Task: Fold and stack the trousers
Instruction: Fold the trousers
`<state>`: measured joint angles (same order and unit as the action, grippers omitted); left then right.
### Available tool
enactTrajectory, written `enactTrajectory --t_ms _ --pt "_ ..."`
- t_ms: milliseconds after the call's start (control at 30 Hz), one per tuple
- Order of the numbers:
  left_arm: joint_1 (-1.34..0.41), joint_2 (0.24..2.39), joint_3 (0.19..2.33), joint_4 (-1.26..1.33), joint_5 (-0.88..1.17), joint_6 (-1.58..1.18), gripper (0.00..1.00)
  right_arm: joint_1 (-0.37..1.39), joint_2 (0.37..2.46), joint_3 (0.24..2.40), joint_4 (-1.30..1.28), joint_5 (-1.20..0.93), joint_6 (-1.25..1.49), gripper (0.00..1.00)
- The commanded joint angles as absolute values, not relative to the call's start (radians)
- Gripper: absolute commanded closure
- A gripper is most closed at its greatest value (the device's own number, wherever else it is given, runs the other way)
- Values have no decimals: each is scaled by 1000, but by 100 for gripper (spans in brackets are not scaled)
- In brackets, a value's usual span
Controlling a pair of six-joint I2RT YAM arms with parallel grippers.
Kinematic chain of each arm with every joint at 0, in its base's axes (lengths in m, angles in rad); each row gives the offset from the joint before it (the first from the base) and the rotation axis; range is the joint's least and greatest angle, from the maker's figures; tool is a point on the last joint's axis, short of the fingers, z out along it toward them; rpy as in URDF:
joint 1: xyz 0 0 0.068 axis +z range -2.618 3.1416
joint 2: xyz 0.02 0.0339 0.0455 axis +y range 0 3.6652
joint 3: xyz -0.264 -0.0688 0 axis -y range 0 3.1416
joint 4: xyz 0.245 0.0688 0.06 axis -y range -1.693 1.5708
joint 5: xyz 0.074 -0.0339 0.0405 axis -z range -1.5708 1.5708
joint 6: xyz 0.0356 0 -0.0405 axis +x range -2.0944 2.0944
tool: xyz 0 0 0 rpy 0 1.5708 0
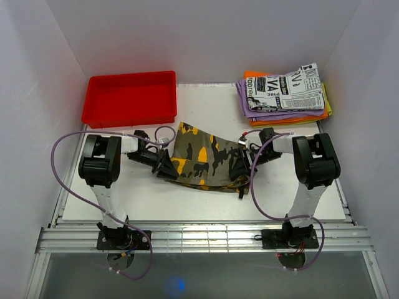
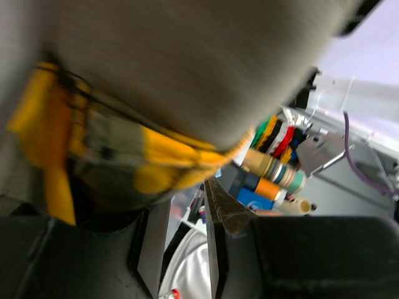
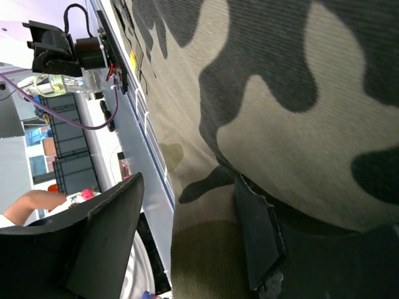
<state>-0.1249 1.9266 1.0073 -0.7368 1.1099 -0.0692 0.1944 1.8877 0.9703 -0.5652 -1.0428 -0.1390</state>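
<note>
Gathering the two ends of the trousers (image 1: 206, 159) for a fold looks like the step in hand: the camouflage cloth lies on the counter (image 1: 187, 202), spanning the gap between the two grippers, with the left gripper (image 1: 163, 163) at one end and the right gripper (image 1: 240, 167) at the other. In the right wrist view, the right gripper stands fairly wide, with cloth filling much of the space between its fingers (image 3: 255, 243) and draped over one of them. The other finger stands clear of the cloth with background showing past it, so nothing is clamped there. In the left wrist view, which is blurred, the left gripper's fingers (image 2: 218, 212) stand partly apart with daylight between them. A bunched edge with yellow patches sits right at their tips, and I cannot tell whether that edge is pinched. Judging from this, the fold itself is not yet made and the stacking has not begun. The pile of folded garments (image 1: 283, 93) sits beyond the right gripper toward the far wall, and a red tray (image 1: 131, 98) sits beyond the left gripper. The next move probably calls for both grippers to get a firm hold through every layer at their own ends. Then they would need to lift evenly and carry one end over the other, so the soft cloth neither slips free nor folds crooked.
</note>
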Motion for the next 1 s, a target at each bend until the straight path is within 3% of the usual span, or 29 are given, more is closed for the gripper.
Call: enactTrajectory --t_ms 0,267,467,533,567,700,800,900,967 --pt "-84 1996 993 -572 846 -143 60 172 1939 977 -589 -827 -184 33" --pt "-78 1924 925 -532 795 -150 60 158 1956 1068 -638 -710 -251 40" --pt "-80 1637 903 -543 977 -138 41 158 1803 1163 -718 -670 -414 43" --pt "-80 1522 929 -554 1044 -121 36 158 1706 1212 -730 -690 -455 40" --pt "-80 1491 980 -558 1057 -115 29 160 1672 1230 -730 -699 -483 38" --pt "-84 1420 1168 -540 1010 -23 13 169 1511 1307 -640 -669 -472 26" --pt "-84 1422 1303 -516 959 35 2 193 1395 1304 -530 -614 -482 7" --pt "-84 1411 1344 -399 872 46 2 199 1290 1197 -396 -609 -390 10" --pt "-84 1404 1316 -251 688 -111 2 199 1235 1129 -258 -523 -263 10"
